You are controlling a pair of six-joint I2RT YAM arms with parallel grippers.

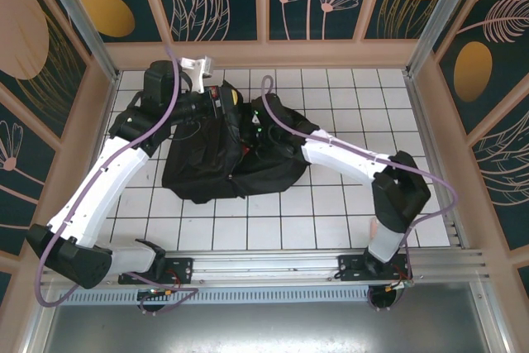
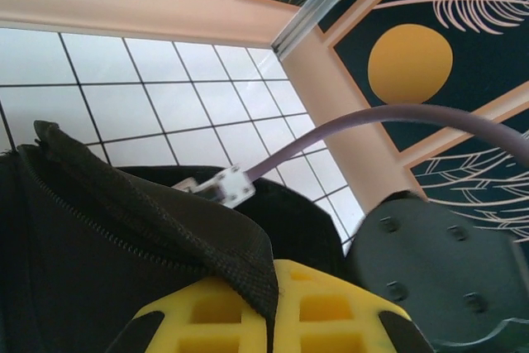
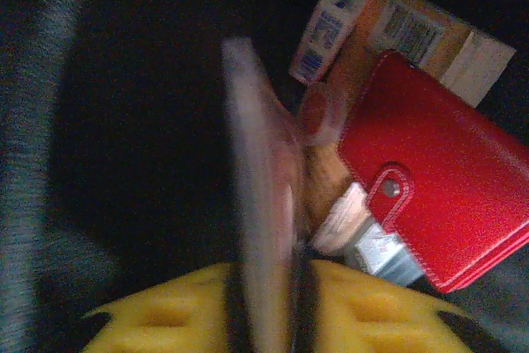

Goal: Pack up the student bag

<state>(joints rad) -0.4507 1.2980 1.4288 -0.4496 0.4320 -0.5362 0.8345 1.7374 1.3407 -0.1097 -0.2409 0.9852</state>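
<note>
Packing step, seen from above and from both wrists. The student bag (image 1: 227, 163) lay near the middle of the white tiled table (image 1: 331, 212), its mouth turned toward the right arm. The left jaws were pressed together on the bag's zippered rim (image 2: 124, 204), lifting it so that the mouth gaped. The right arm (image 1: 347, 155) reached into that mouth. A thin flat piece (image 3: 260, 188), too blurred to name, stood on edge between the right jaws. Whether they pinched it or stood slightly apart from it could not be told. Inside the bag lay a red wallet (image 3: 438, 196) with a snap tab, resting against an orange and white box (image 3: 397, 22) with a barcode, both just beside the flat piece. The step would probably go best with the rim held high and steady, the flat piece let down next to the wallet, and the right jaws drawn straight out so that no fabric is snagged.
</note>
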